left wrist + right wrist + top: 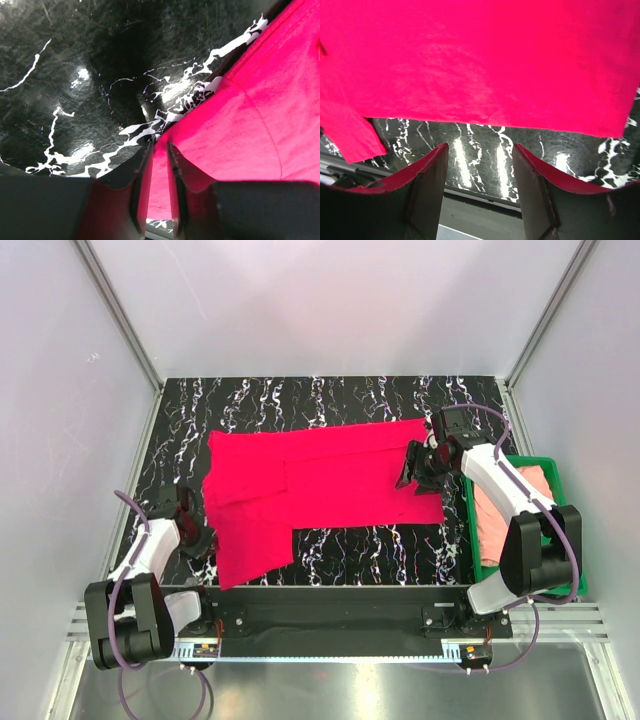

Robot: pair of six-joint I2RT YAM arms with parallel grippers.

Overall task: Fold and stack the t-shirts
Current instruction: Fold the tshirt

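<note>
The crimson-red t-shirt lies spread on the black marbled table, its left part folded toward the front. My left gripper is low at the shirt's left edge. In the left wrist view its jaws stand a narrow gap apart, with red cloth lying under and beyond them. My right gripper hovers over the shirt's right end. In the right wrist view it is partly open and empty, just past the shirt's edge. The salmon-pink t-shirt lies bunched in the tray.
A green plastic tray stands at the table's right edge beside the right arm. Bare marbled table shows in front of the shirt. Grey walls enclose the back and sides.
</note>
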